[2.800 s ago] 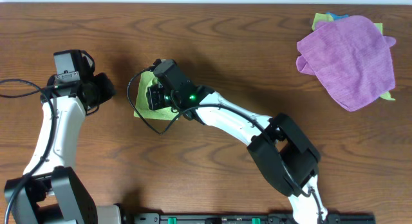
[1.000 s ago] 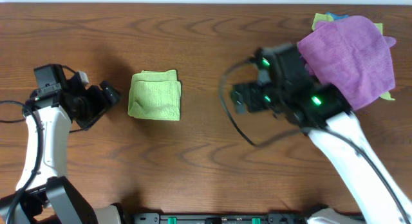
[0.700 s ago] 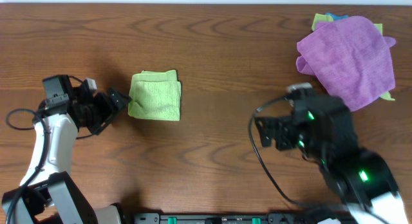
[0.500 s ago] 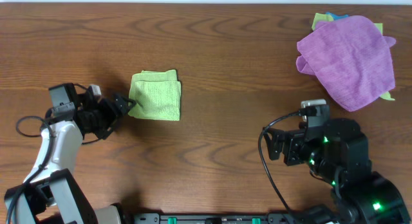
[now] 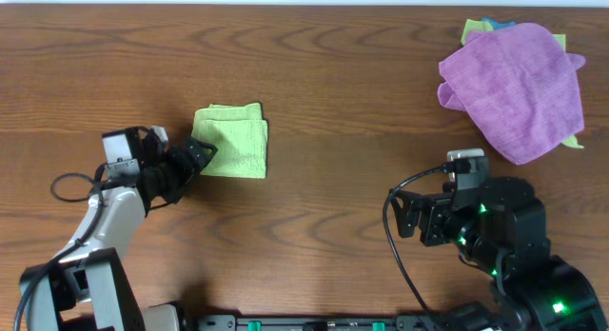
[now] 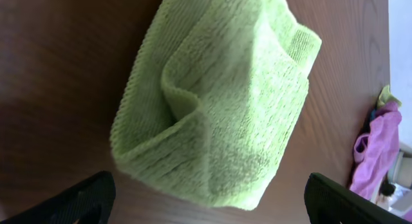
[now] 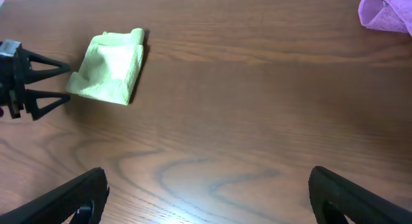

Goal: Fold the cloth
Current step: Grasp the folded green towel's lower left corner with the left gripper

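The green cloth lies folded into a small thick rectangle on the wooden table. My left gripper stands open just off the cloth's lower left corner, fingers pointing at it. In the left wrist view the cloth fills the frame, its near edge between the two spread fingertips, which hold nothing. My right gripper hangs open and empty at the lower right, far from the cloth. Its wrist view shows the cloth and the left gripper at the far left.
A pile of cloths with a purple one on top sits at the table's back right corner. A black cable loops beside each arm. The table's front edge runs close below both arms.
The left gripper has slid right and down, up to the green cloth's left edge. The right arm pulled back from the table's middle to the lower right, then stayed still.
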You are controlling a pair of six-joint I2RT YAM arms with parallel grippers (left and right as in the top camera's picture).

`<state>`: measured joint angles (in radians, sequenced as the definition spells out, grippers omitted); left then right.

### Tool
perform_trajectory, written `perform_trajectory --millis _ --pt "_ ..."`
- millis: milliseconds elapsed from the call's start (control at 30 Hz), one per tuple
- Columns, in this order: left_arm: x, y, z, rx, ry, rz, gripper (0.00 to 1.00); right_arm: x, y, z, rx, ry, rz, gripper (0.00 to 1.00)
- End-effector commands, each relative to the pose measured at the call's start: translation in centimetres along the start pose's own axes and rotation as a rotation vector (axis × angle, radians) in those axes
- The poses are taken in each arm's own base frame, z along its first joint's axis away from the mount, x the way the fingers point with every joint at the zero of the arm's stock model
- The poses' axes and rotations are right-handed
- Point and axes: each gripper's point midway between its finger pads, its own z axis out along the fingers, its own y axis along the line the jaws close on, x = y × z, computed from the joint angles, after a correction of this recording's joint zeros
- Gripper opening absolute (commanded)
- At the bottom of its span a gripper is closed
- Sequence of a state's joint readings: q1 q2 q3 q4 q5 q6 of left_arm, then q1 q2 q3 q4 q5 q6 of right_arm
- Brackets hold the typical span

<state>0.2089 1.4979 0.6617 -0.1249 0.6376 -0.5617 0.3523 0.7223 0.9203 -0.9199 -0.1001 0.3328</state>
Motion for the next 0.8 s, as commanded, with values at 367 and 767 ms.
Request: perform_trajectory --millis 367,767 --pt "0.6 2.0 0.9 -0.102 -0.024 -0.147 0.95 0.2 -0.3 0.1 0.007 0.004 0.021 0.99" --pt "1.5 3.9 1.7 -0.098 -0.07 -0.213 0.95 0.2 -0.3 0.1 0.007 0.004 0.021 0.99"
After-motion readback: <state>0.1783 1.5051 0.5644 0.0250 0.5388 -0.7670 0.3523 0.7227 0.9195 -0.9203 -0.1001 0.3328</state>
